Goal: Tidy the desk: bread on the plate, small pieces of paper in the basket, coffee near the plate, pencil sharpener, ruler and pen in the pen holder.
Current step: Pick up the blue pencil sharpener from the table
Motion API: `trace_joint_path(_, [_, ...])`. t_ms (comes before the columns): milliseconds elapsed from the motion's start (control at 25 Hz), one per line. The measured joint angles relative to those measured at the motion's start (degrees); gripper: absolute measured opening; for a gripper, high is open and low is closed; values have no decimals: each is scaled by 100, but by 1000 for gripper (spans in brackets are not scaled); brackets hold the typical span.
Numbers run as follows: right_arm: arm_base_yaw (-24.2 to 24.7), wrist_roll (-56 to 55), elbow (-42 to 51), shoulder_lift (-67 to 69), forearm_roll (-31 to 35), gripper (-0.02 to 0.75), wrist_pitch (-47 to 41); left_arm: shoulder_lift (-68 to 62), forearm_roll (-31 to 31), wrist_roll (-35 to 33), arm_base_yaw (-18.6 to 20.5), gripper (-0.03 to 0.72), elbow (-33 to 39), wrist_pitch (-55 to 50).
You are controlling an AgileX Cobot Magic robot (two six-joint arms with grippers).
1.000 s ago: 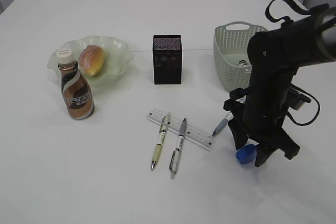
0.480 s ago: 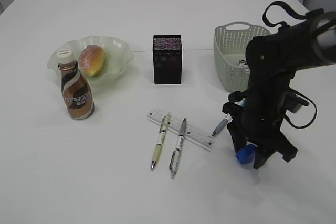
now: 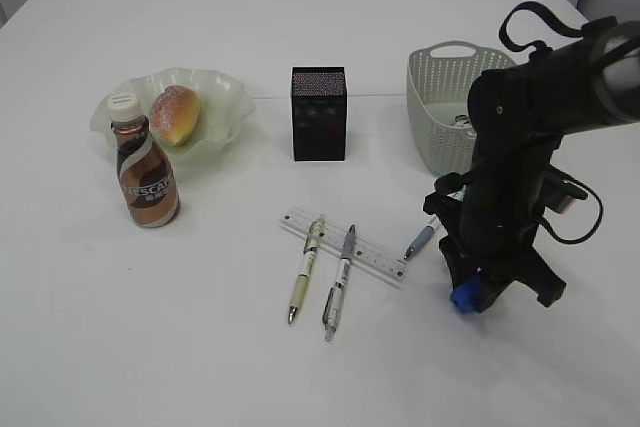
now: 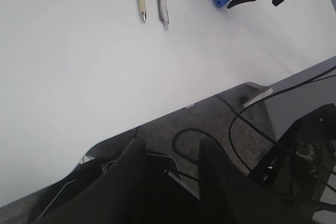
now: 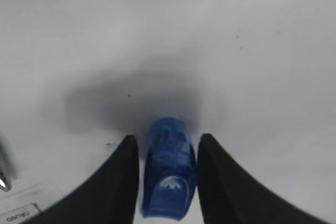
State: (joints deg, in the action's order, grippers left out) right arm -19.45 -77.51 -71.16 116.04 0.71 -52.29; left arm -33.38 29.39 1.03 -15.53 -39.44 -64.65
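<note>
White tabletop fills my exterior feed. My right gripper [image 5: 165, 182] stands over the blue pencil sharpener [image 5: 169, 166], fingers pressed against both its sides, just right of the ruler [image 3: 345, 244] and pens. My left gripper [image 4: 168, 174] hangs off the table edge, fingers partly spread, holding nothing.
</note>
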Motion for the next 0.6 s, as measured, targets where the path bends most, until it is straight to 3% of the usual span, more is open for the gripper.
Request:
trace_joint_path(120, [0, 0, 0, 0, 0, 213, 0, 0, -10, 0, 0, 247, 0, 0])
trace_joint_path(400, [0, 131, 0, 0, -8, 193, 22, 0, -10, 0, 0, 247, 0, 0])
trace_joint_path(600, [0, 1090, -163, 0, -8, 193, 31, 0, -10, 0, 0, 247, 0, 0])
